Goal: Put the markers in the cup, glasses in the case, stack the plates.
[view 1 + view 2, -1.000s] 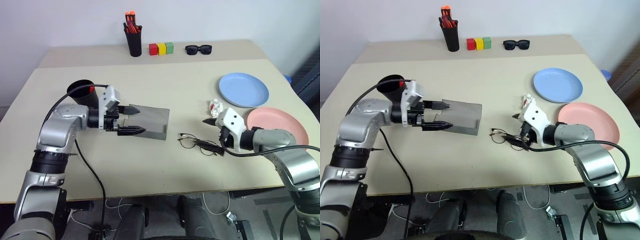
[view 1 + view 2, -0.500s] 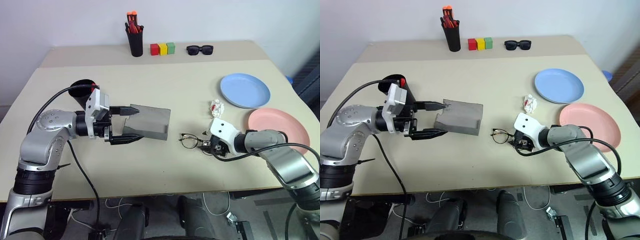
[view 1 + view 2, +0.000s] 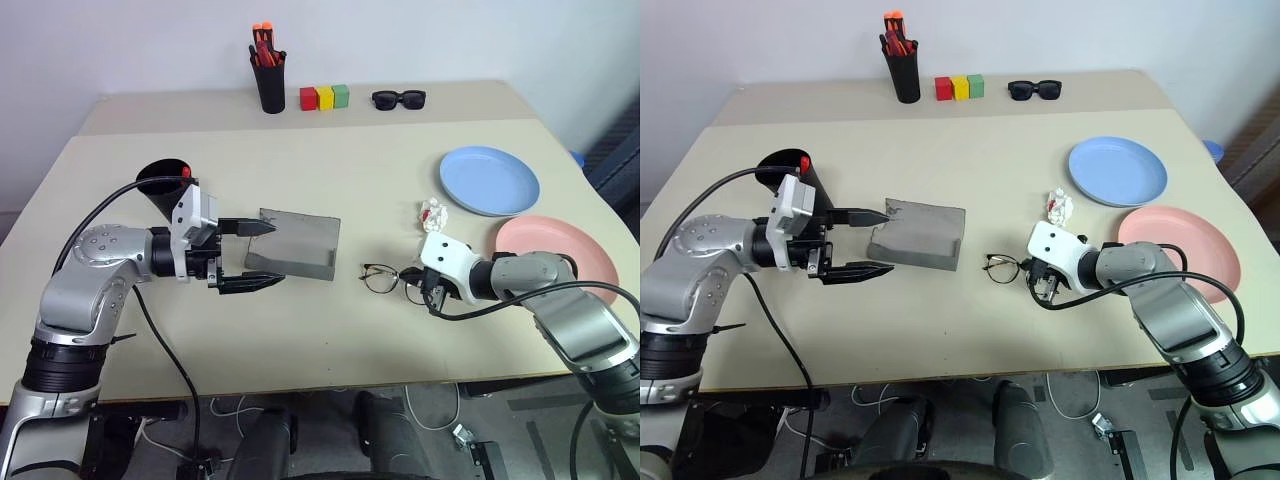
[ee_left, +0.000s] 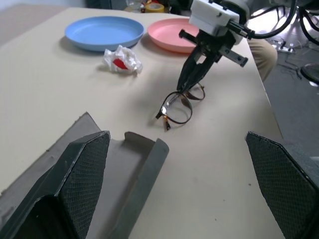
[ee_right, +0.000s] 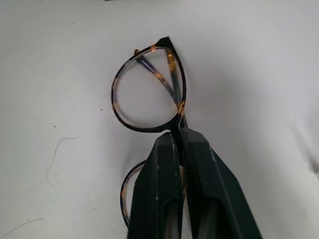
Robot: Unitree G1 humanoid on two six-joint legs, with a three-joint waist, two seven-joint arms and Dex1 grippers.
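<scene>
Between pinched right fingers: glasses bridge.

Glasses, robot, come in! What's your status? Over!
Right end effector shut on the glasses at the bridge, on the table. Left end effector open, at the open case. Crumpled wrapper nearby, not in the way.

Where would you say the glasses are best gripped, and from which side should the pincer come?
At the bridge between the two lenses, from above. The glasses lie flat on the table with arms folded, and the bridge is a thin bar that narrow fingers can pinch without pressing a lens. The right pincer is shut there now.
</scene>
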